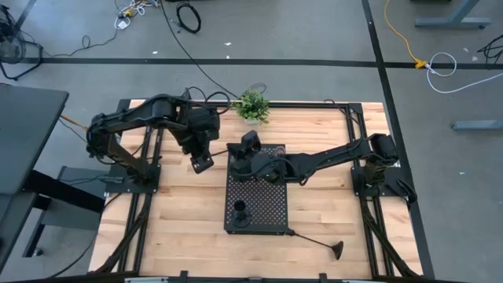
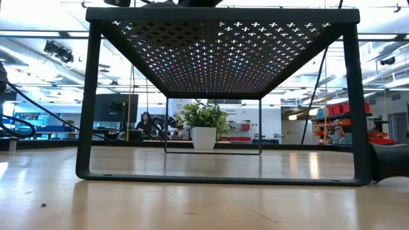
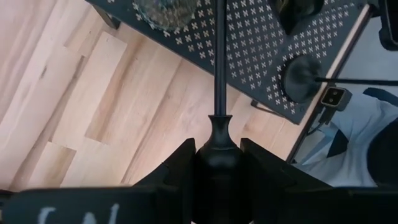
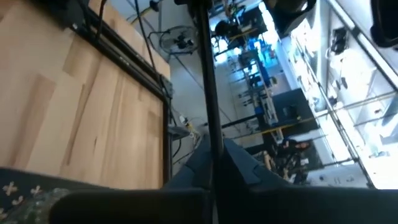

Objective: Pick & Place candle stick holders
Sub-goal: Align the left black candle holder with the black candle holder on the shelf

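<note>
My left gripper (image 1: pixel 200 161) is beside the far left corner of the black perforated tray (image 1: pixel 271 212) and is shut on a black stemmed holder (image 3: pixel 219 74). My right gripper (image 1: pixel 245 148) is over the tray's far end and is shut on a thin black stem (image 4: pixel 208 93). A black round-based holder (image 1: pixel 240 211) stands on the tray's near part. A long-stemmed black holder (image 1: pixel 314 240) lies on its side on the table, near right of the tray. A glass cup (image 3: pixel 165 11) sits on the tray. Another black round base with a thin stem (image 3: pixel 301 78) shows over the tray. My left gripper pinches the holder's rounded bulb (image 3: pixel 221 134) between its two fingers (image 3: pixel 177 165). The thin stem runs straight on from the bulb, in line with the fingers, above the table wood. Its far end lies outside the frame. My right gripper pinches the thin stem (image 4: pixel 211 146) between its two fingers (image 4: pixel 245 165). The stem runs forward in line with the fingers and leaves the frame. Which part of the stem this is, and whether the holder rests on anything, does not show.
The tray (image 2: pixel 223 38) is a raised platform on legs. A small potted plant (image 1: pixel 251 106) stands at the table's far edge behind it. Black frame rails run along the table's left and right sides. People sit in the room beyond the table.
</note>
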Robot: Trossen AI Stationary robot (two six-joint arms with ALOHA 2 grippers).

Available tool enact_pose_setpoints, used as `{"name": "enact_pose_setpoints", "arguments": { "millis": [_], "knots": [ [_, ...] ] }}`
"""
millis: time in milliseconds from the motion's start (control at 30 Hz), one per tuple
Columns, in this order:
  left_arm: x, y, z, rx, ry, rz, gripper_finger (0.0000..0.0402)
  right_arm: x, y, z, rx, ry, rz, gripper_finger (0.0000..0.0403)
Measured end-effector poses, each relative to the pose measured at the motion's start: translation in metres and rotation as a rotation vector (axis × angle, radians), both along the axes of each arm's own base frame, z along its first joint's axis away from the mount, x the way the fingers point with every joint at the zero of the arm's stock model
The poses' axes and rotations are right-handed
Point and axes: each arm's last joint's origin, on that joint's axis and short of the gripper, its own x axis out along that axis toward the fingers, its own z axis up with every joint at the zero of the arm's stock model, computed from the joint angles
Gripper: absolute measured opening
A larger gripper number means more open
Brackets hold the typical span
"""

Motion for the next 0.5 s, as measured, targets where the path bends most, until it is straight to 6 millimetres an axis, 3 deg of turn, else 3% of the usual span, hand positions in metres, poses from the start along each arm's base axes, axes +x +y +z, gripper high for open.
{"name": "enact_pose_setpoints", "arguments": {
  "millis": [133, 333, 500],
  "knots": [
    [0.001, 0.001, 0.0, 0.026, -0.002, 0.005, 0.0107, 0.0, -0.001, -0.001, 0.017, -0.005, -0.019, 0.0009],
    [0.0, 0.002, 0.0, 0.065, 0.004, 0.014, 0.0161, -0.001, -0.003, 0.006, 0.071, -0.08, -0.063, 0.0001],
    [-0.002, 0.002, 0.001, 0.095, -0.006, -0.018, 0.0178, -0.002, -0.007, 0.012, 0.04, -0.051, -0.111, 0.0001]
  ]
}}
